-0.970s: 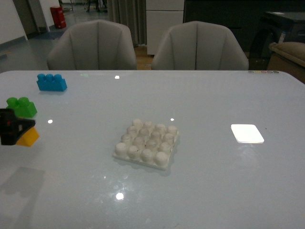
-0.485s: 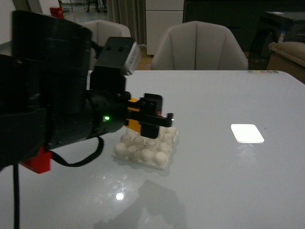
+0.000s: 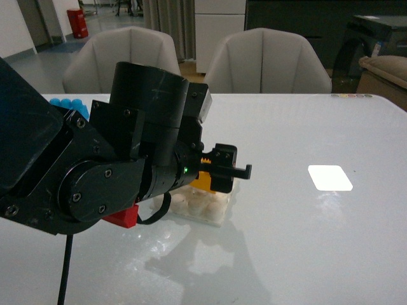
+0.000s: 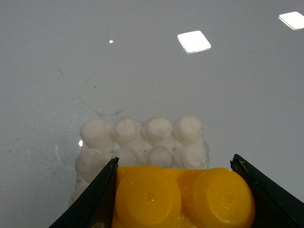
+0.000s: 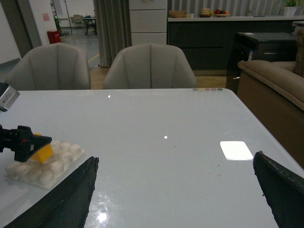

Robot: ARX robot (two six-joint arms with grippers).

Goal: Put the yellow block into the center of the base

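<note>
Pale glossy tabletop [image 3: 305, 127] runs out ahead of me, with grey chairs [image 3: 264, 60] past its far edge. My left pincer [image 3: 224, 170] is closed to brick width on the small yellow-orange two-stud plastic brick [image 4: 183, 197]. One black finger [image 4: 95, 202] presses each end face, and the studs face up. The brick hangs over the flat whitish square stud plate [image 4: 142, 137], which lies about mid-table, well clear of every edge. Whether the brick and the plate's studs touch, I cannot tell. My right pincer [image 5: 175, 159] gapes wide with nothing in it.

I judge the brick to be light, rigid and hard, and its smooth faces are likely slippery under a weak squeeze. The end faces look like the right hold, low enough to steady it while leaving the hollow underside free. It should take a firm push without harm. The plate looks light too, so it may skate on this shiny top.
</note>
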